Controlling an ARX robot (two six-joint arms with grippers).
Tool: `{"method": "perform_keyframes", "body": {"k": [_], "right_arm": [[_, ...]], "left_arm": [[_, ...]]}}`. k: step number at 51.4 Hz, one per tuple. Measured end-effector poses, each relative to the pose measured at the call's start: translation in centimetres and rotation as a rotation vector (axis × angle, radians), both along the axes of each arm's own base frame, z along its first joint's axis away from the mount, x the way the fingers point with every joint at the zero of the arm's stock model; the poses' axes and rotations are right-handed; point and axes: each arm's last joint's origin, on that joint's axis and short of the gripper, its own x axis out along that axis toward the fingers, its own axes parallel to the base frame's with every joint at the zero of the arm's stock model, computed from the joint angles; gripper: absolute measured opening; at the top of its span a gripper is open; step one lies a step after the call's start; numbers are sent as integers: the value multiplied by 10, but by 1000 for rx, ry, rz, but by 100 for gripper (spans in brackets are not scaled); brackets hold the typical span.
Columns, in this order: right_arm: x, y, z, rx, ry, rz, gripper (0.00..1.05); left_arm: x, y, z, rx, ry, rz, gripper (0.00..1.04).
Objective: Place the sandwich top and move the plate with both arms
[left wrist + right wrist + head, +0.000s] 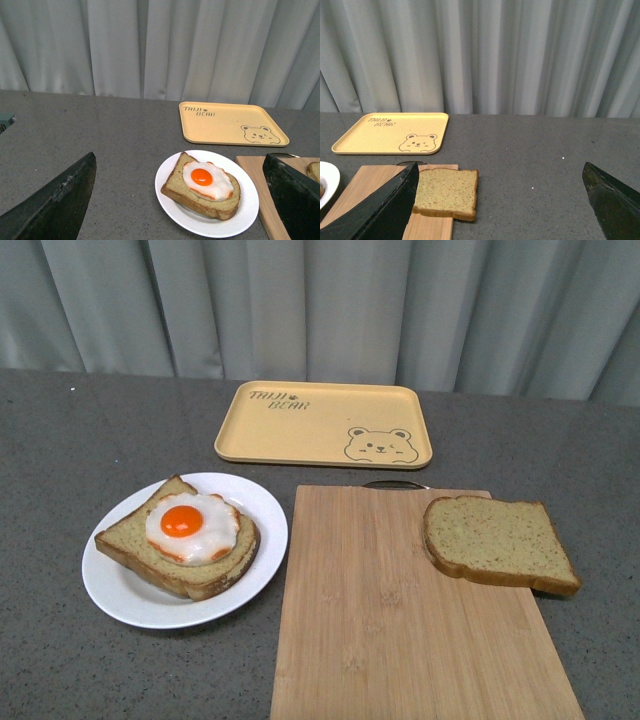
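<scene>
- Nothing looks done yet: the top (498, 543) lies flat on the board (400, 640), well apart from the plate (112, 592).
- The egg slice (180, 540) sits on the plate uncovered.
- The left claw (178, 165) is spread wide and holds nothing; the plate lies ahead of it, between its fingers.
- The right claw (500, 167) is likewise spread and empty; the top lies just ahead, nearer one finger.
- Left to do, I'd say: pick up the top, lay it on the egg, then shift the plate with both arms, perhaps to the tray (320, 425).
- Neither arm shows in the front view, so I can't judge how high the claws hang over the counter (60, 440).
- One finger hides a corner of the top; the right wrist view cuts off most of the plate.
</scene>
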Motion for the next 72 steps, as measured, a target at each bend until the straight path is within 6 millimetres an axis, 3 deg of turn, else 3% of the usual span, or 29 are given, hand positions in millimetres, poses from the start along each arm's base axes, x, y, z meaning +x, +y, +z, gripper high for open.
{"method": "perform_keyframes", "body": {"k": [72], "right_arm": [[0,0,0,0,0,0,95]], "left_arm": [[0,0,0,0,0,0,98]]}}
